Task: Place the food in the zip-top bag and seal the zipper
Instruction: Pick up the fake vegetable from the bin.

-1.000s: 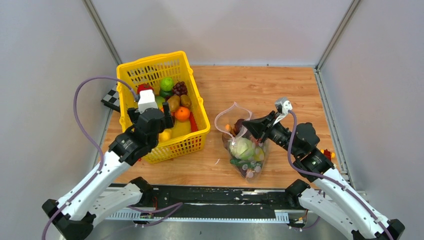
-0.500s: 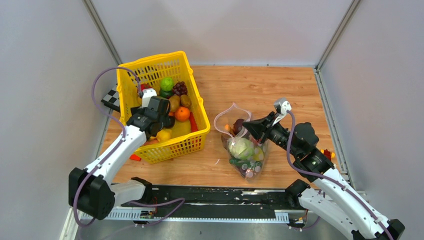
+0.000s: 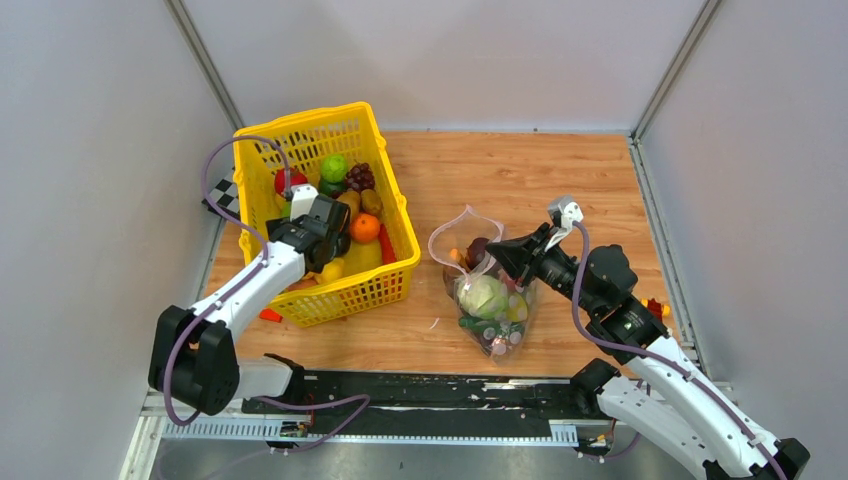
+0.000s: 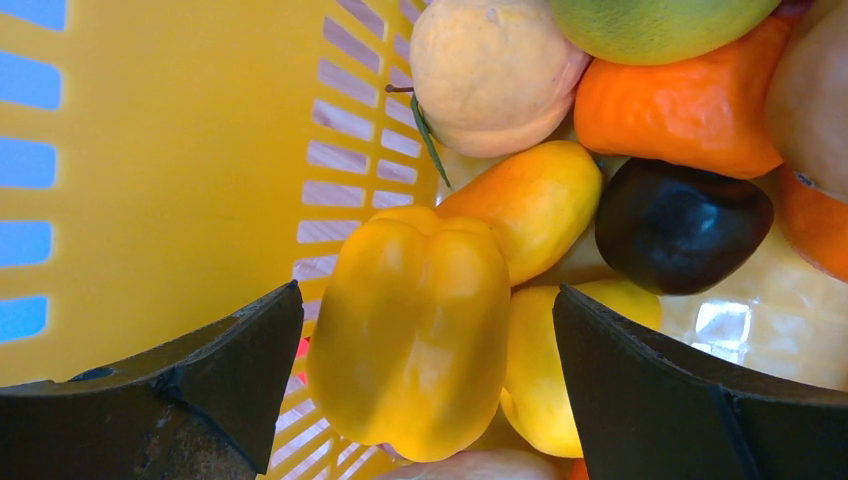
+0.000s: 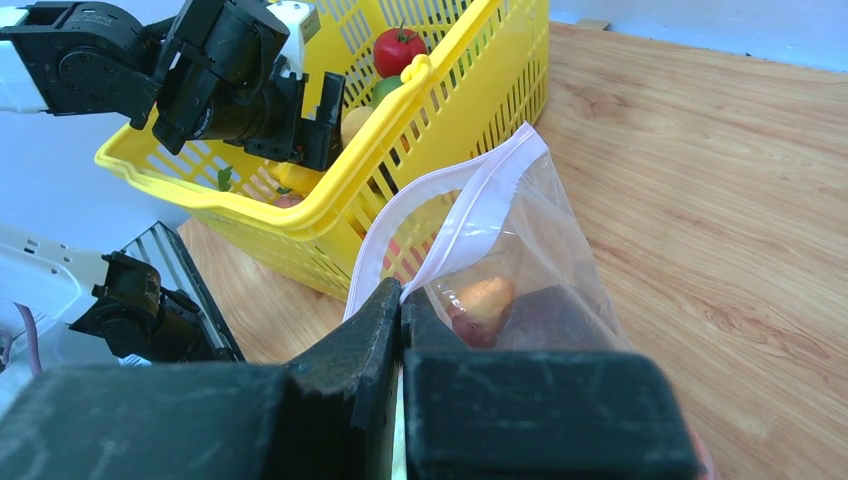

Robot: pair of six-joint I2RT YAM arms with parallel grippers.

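Nearest, at about 5 o'clock from the centre of the bench (image 3: 560, 180), the zip-top bag (image 3: 490, 320) lies slumped. It is thin clear film dotted white, floppy and slick, its belly bulged by a green cabbage (image 3: 485, 296) and other small food. It looks to have no stiffness of its own, so the mouth gapes only where it is held. The right jaws are pressed together on the rim beside the pale pink zipper (image 5: 470, 210), holding the mouth open toward 11 o'clock.

Farther off, at 10 o'clock, stands the yellow lattice basket (image 3: 350, 295), of rigid plastic. Inside it the left jaws stand apart, one on each side of a yellow pepper (image 4: 415, 330), not visibly touching it. The pepper is glossy and lobed, likely hollow and light. Its smooth skin may slip, so the broad flanks across its middle seem the best hold. At its 2 o'clock sits a dark rounded fruit (image 4: 680, 225), and at 12 o'clock an orange-yellow one (image 4: 525, 200).
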